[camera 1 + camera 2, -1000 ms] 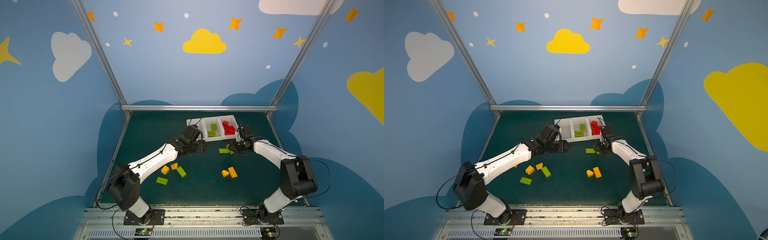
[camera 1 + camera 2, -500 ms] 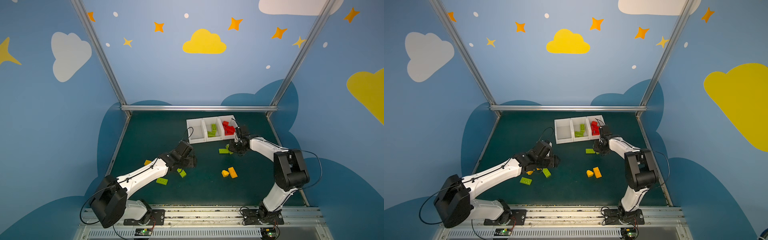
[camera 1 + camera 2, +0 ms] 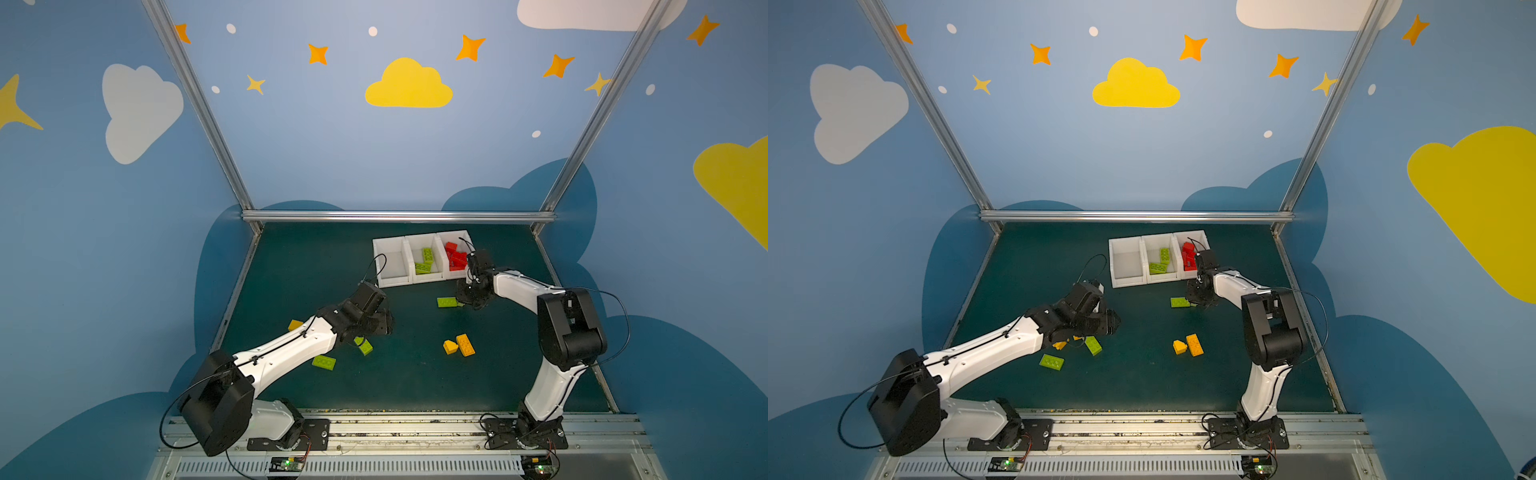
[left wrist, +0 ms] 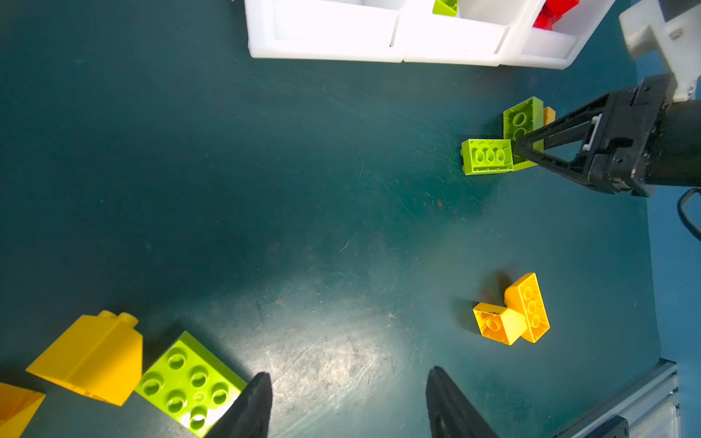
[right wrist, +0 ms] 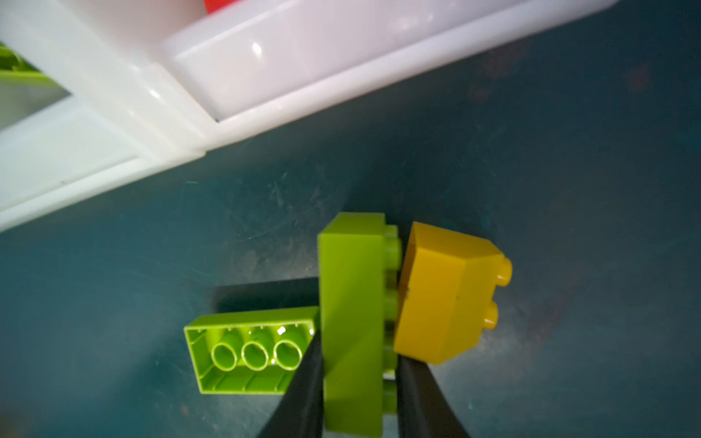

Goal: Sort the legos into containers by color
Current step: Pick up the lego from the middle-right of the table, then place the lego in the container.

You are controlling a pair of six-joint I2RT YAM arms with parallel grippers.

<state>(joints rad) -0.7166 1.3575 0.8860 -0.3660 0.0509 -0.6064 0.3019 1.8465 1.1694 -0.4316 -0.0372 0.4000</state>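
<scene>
The dark green table [image 3: 316, 266] fills the floor of the booth. The left arm [image 3: 286, 353] stretches from the near left toward the middle. Its left gripper [image 4: 349, 373] hangs with fingers spread apart, free of any brick, just beside a studded green brick [image 4: 189, 383] and a yellow sloped brick [image 4: 91, 356] lying side by side.

The right arm [image 3: 519, 286] bends in from the near right. The right gripper [image 5: 359, 352] is clamped on an upright green brick [image 5: 352, 288], just in front of the white bin row [image 3: 395, 282] at the far centre. Whether that brick is off the table I cannot tell.

The middle bin holds green bricks [image 3: 426, 259] and the right bin holds red bricks [image 3: 455, 257].

A small yellow brick [image 5: 447, 292] sits against the held brick's studs, and an upturned green brick [image 5: 250, 352] touches its other face. A yellow pair [image 3: 459, 345] lies near the centre, and a flat green brick [image 3: 324, 362] lies at the near left.
</scene>
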